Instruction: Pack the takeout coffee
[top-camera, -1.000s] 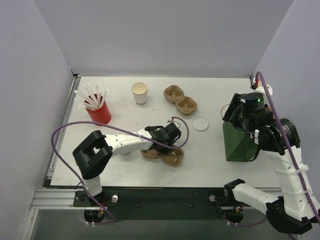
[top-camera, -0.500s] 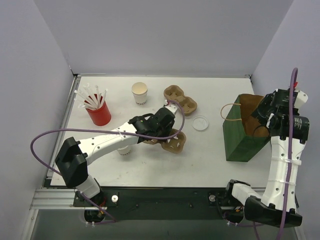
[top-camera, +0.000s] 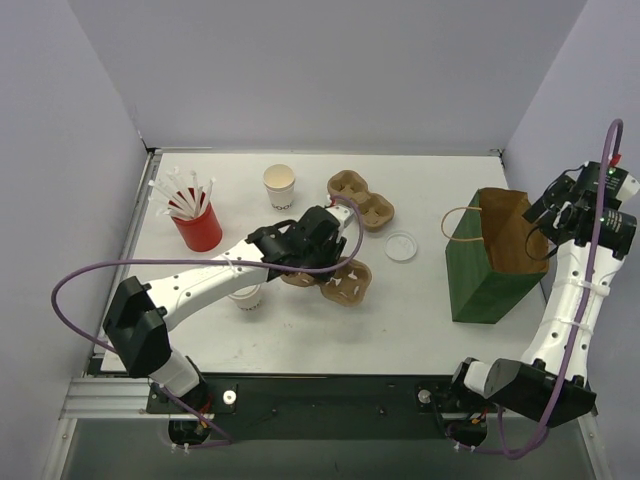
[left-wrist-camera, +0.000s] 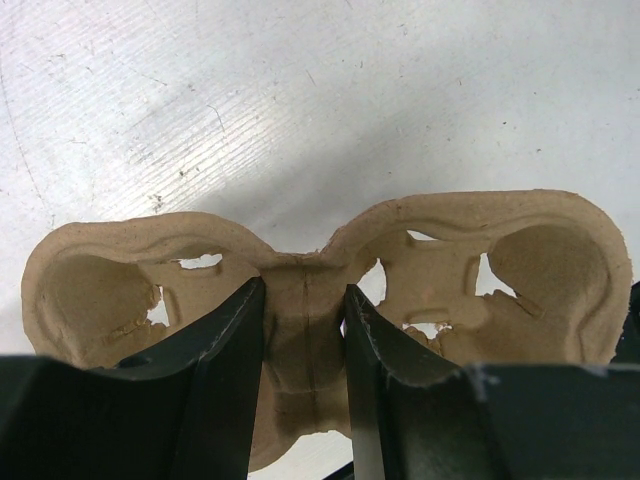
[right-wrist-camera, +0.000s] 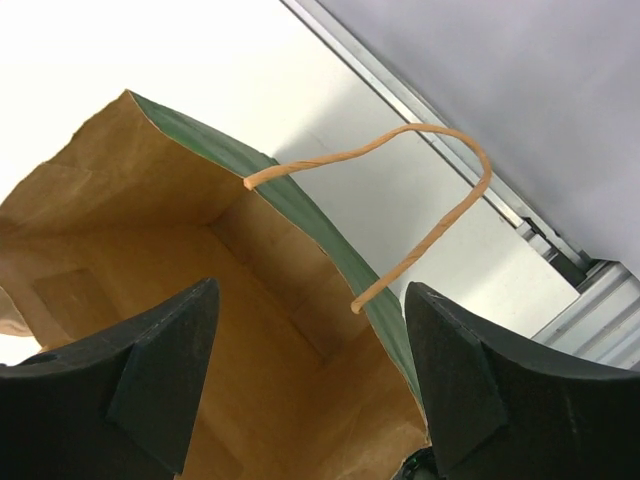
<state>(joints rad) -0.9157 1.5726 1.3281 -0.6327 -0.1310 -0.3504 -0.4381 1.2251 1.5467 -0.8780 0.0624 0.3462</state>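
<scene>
The takeout coffee (top-camera: 279, 186), a white paper cup with dark print, stands at the back of the table, apart from both grippers. My left gripper (top-camera: 318, 262) (left-wrist-camera: 300, 292) is shut on the middle bridge of a brown pulp carrier (top-camera: 338, 282) (left-wrist-camera: 520, 260) near the table's centre. A second white cup (top-camera: 247, 297) stands partly hidden under the left arm. My right gripper (top-camera: 548, 222) (right-wrist-camera: 310, 292) hangs open over the right side of the upright, open green paper bag (top-camera: 490, 270) (right-wrist-camera: 150, 210). The bag's twine handle (right-wrist-camera: 440, 140) shows between the jaws.
Another pulp carrier (top-camera: 360, 200) lies at the back centre. A red cup of white straws (top-camera: 195, 222) stands at the left. A flat white lid (top-camera: 401, 246) lies between the carriers and the bag. The left arm's purple cable loops over the table's left front.
The right gripper has come out of the bag, moved right and slightly down, and opened wider; the bag now stands open. The left gripper carried the carrier up.
</scene>
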